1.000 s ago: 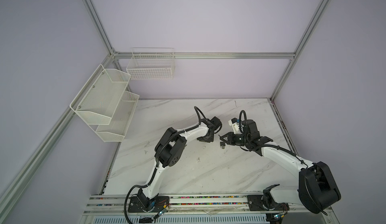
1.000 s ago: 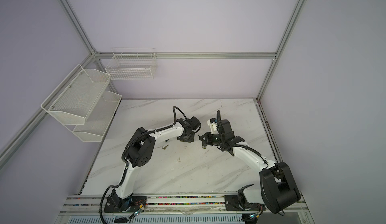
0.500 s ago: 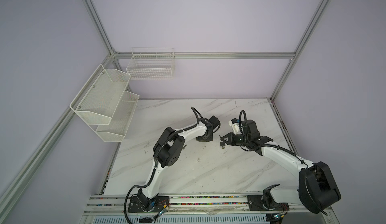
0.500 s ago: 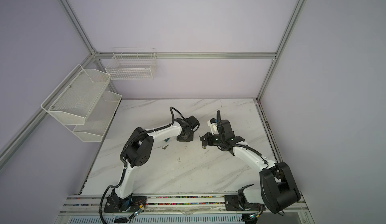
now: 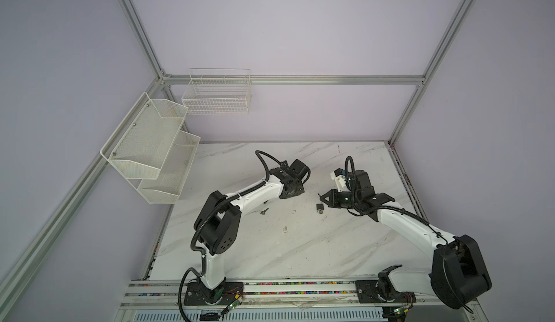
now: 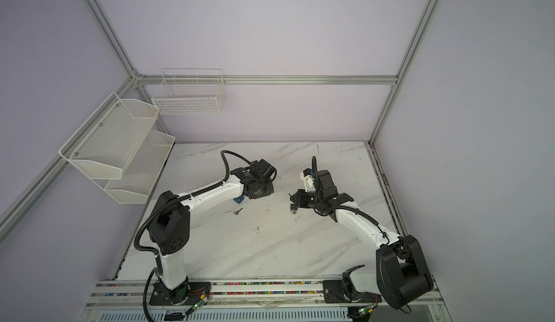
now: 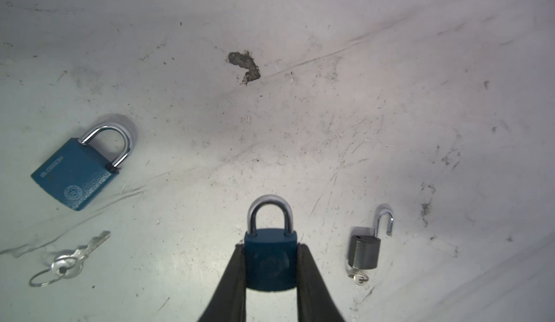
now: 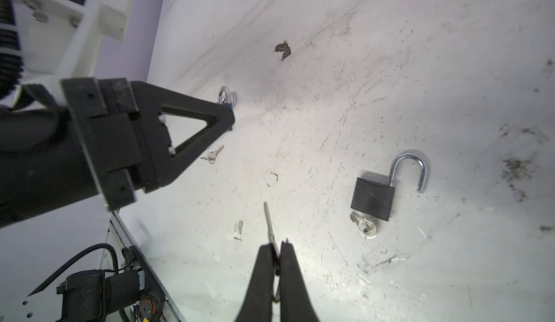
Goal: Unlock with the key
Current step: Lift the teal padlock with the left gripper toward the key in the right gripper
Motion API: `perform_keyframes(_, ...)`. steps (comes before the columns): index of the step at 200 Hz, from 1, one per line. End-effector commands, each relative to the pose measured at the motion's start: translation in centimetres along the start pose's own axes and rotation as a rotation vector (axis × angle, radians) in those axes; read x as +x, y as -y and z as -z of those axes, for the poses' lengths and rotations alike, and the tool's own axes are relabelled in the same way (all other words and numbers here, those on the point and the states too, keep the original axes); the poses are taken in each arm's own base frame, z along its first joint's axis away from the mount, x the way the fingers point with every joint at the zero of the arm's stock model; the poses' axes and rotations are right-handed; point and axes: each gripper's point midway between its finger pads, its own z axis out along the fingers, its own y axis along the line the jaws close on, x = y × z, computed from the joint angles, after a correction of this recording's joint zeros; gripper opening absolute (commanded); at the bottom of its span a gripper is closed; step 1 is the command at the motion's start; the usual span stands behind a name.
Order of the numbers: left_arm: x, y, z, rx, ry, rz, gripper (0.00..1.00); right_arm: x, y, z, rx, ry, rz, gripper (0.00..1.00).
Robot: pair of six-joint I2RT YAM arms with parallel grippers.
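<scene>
1. My left gripper is clamping the blue padlock by its body sides; I think this is steadying it for the key.
2. My right gripper is pinching the key by its head, so the blade is pointing forward.
3. In a top view, with twelve at the back wall, the padlock, held up in my left gripper, is at about ten o'clock from the key, near but apart.

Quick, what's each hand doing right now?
Left hand: closed on a small blue padlock.
Right hand: closed on a key.
</scene>
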Motion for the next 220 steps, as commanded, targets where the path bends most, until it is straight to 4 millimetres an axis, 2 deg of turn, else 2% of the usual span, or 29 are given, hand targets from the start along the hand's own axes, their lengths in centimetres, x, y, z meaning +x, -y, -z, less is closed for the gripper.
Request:
perform_keyframes(1, -1.2, 0.5, 2.0, 0.067, 0.050, 0.119, 0.11, -0.5, -1.5, 0.3, -0.037, 0.071, -0.025, 0.00)
perform_keyframes(33, -1.6, 0.3, 3.9, 0.096, 0.077, 0.196, 0.08, -0.3, -4.0, -0.5, -0.085, 0.132, -0.028, 0.00)
perform_keyframes(85, -2.0, 0.3, 6.4, 0.161, 0.111, 0.270, 0.07, -1.6, -8.3, -2.1, -0.202, 0.234, -0.032, 0.00)
perform_keyframes(108, -2.2, 0.5, 7.3, 0.189, 0.120, 0.269, 0.07, -1.9, -8.9, -2.9, -0.225, 0.247, -0.041, 0.00)
perform_keyframes(137, -2.3, 0.7, 7.9, 0.214, 0.124, 0.272, 0.07, -2.4, -10.2, -2.9, -0.264, 0.271, -0.034, 0.00)
perform_keyframes(142, -2.3, 0.8, 8.0, 0.219, 0.125, 0.272, 0.07, -2.2, -9.9, -3.6, -0.255, 0.259, -0.038, 0.00)
perform_keyframes(180, -2.6, 0.7, 8.6, 0.236, 0.141, 0.277, 0.07, -3.3, -10.7, -3.2, -0.267, 0.308, -0.036, 0.00)
perform_keyframes(220, -2.5, 1.2, 9.2, 0.274, 0.135, 0.284, 0.07, -3.6, -11.1, -3.8, -0.278, 0.304, -0.039, 0.00)
